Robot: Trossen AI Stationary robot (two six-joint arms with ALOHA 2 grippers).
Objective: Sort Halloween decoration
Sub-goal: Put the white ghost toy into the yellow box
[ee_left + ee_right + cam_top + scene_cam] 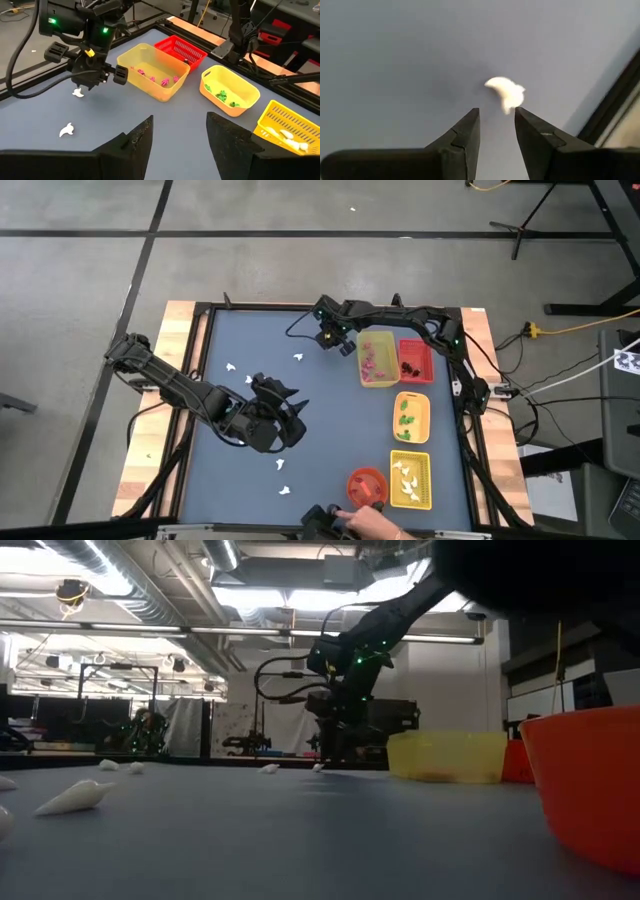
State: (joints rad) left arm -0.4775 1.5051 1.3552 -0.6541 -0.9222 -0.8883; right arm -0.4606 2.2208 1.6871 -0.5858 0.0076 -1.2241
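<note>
The Halloween decoration lies as small pieces on the blue table. In the right wrist view one white ghost piece (505,92) rests flat on the table just beyond the tips of my right gripper (496,111), which is open and points down at it near the far edge (330,338). Other white pieces (298,358) (230,367) (280,465) lie scattered. Pink bits (159,79) fill a yellow tray (378,377), green bits (222,95) another (411,435). My left gripper (179,118) hangs open above the table's middle (296,412), empty.
A red tray (415,372) stands beside the tray of pink bits. A yellow basket (410,498) with white pieces and a round red-orange bowl (366,476) stand at the near right. A person's hand (372,525) shows at the near edge.
</note>
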